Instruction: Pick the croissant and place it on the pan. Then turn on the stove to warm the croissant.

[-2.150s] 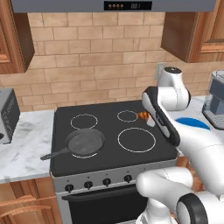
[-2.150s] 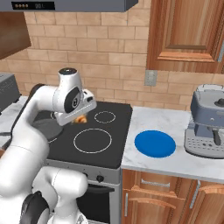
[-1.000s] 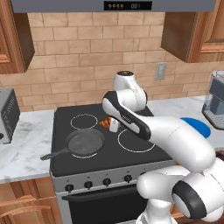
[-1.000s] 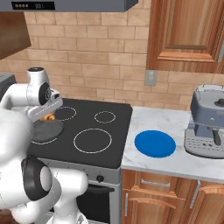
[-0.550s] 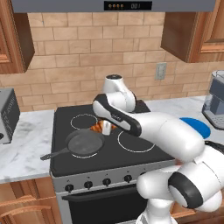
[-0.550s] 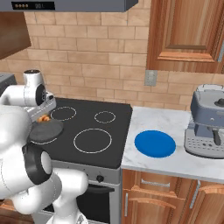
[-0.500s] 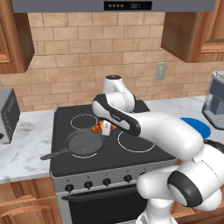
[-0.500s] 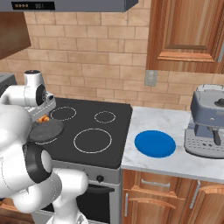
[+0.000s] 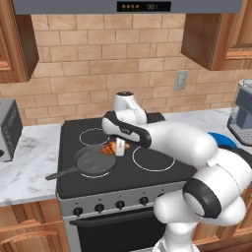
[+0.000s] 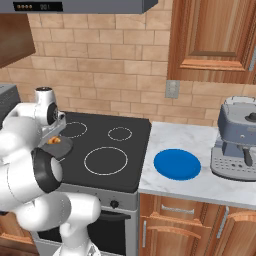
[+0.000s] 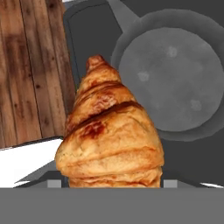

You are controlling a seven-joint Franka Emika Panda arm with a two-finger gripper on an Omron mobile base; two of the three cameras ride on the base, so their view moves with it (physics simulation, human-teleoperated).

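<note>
The golden ridged croissant (image 9: 107, 148) hangs between the fingers of my gripper (image 9: 118, 146), which is shut on it just above the right rim of the dark grey pan (image 9: 92, 162). The pan sits on the front left burner of the black stove (image 9: 147, 175), its thin handle pointing front left. In the hand view the croissant (image 11: 109, 140) fills the middle and covers the fingertips, with the pan's bowl (image 11: 175, 83) beyond it. From the right base view the croissant (image 10: 55, 141) shows over the pan (image 10: 64, 146), partly behind my arm.
Black knobs (image 9: 119, 204) line the stove's steel front. A grey toaster oven (image 9: 7, 130) stands on the left counter. On the right counter lie a blue plate (image 10: 176, 164) and a coffee machine (image 10: 240, 140).
The arm has swung left across the cooktop with the croissant, from the right rear burner to the pan's edge, and has sunk slightly in the last half second.
</note>
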